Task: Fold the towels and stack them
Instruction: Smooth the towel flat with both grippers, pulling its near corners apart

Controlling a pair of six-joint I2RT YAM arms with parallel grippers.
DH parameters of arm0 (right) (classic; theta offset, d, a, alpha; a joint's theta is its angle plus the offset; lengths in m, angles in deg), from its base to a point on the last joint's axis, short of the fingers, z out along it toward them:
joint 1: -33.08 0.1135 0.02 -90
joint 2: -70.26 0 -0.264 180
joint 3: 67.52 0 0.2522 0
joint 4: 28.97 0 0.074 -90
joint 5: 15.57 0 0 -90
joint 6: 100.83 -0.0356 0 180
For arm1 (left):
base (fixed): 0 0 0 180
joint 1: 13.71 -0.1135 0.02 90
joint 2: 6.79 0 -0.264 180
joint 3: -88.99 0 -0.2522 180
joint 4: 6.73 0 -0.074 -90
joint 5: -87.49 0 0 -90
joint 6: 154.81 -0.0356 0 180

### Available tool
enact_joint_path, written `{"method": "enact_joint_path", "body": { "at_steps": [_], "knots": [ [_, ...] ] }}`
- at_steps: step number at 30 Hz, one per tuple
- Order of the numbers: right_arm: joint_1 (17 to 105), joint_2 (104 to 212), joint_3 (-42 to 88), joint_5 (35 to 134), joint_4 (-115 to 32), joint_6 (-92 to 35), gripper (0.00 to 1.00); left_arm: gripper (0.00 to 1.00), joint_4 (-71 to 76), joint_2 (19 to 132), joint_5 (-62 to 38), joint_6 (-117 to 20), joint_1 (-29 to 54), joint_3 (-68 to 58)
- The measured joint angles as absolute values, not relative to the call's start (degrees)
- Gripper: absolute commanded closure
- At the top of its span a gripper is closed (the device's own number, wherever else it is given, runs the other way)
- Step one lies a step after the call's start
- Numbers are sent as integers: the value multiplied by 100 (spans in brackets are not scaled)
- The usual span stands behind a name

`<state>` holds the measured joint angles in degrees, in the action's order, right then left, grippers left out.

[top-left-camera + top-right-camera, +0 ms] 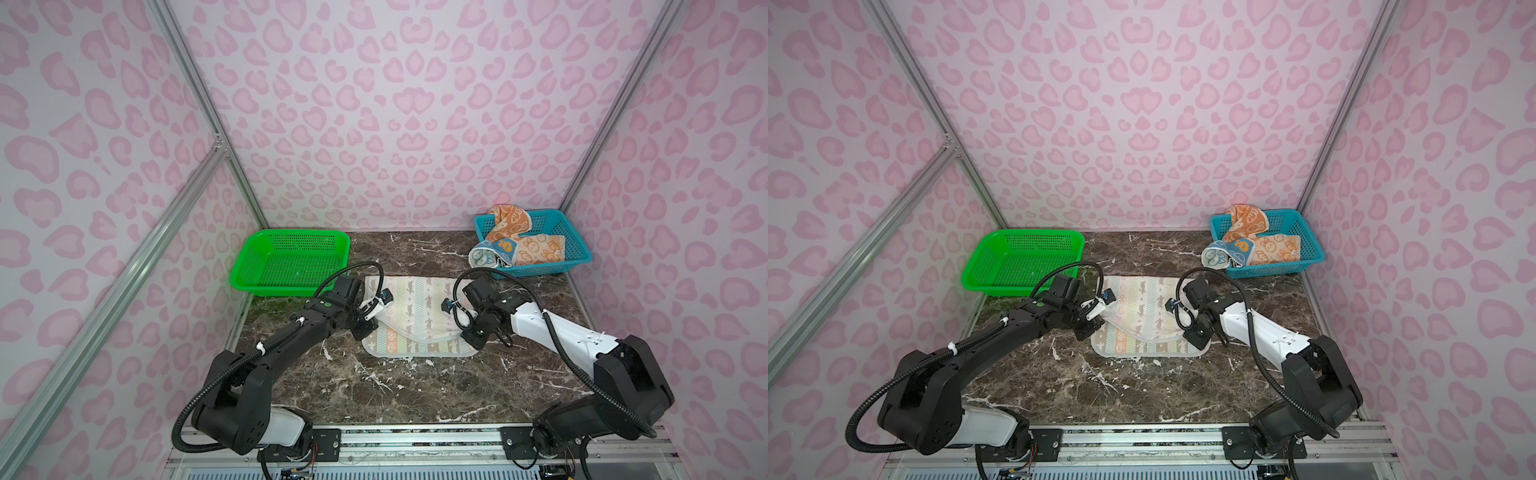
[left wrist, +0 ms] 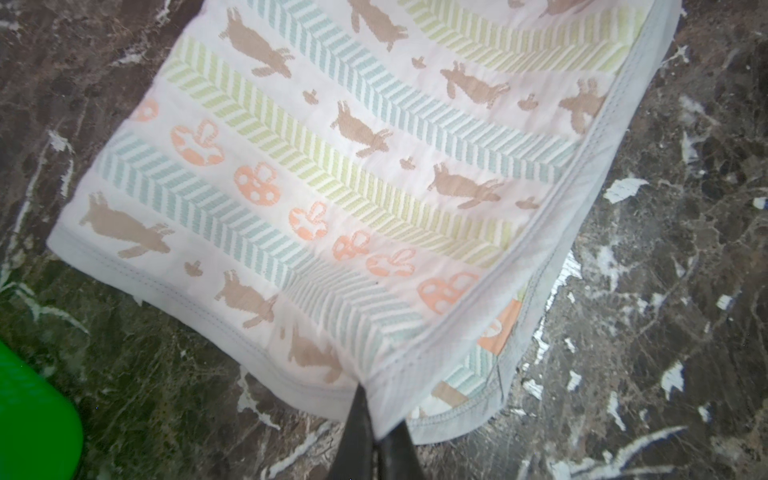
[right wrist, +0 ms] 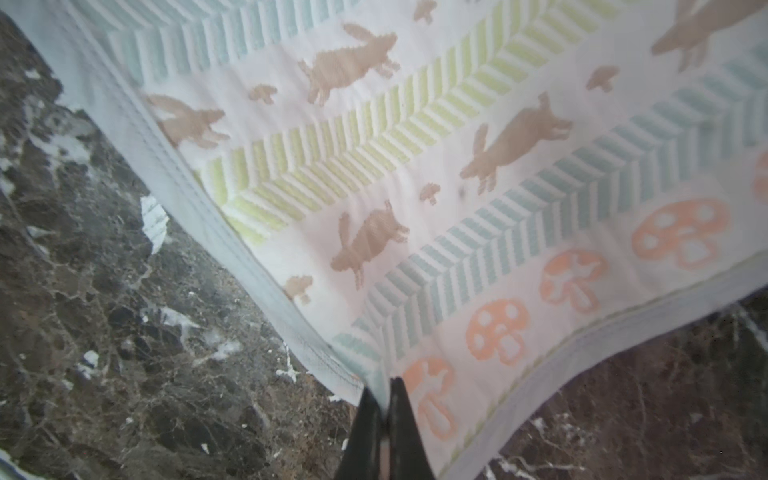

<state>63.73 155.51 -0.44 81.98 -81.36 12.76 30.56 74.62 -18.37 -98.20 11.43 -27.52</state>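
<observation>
- The left jaws and right jaws each pinch a corner of the white pastel-chevron cloth towel point(image 1: 415, 309).
- Uneven travel could skew the fold.

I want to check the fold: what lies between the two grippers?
The white chevron towel stretches between the left gripper and right gripper, each pinching a corner; both top views show it.

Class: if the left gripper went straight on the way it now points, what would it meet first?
The left gripper would probably meet more of the white chevron towel whose corner it pinches; cloth fills its line ahead, marble table beneath. Depth unclear.
</observation>
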Motion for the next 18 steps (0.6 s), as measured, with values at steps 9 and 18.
{"method": "enact_joint_path", "body": {
  "at_steps": [9, 18],
  "knots": [
    [6522, 15767, -267, 8052, -7952, 1342, 97, 96, 3108, 7855, -1644, -9774, 1423, -2857],
    [6603, 15752, -545, 8061, -7880, 1521, 92, 96, 3189, 8037, -1472, -9737, 1506, -2887]
  ]
}}
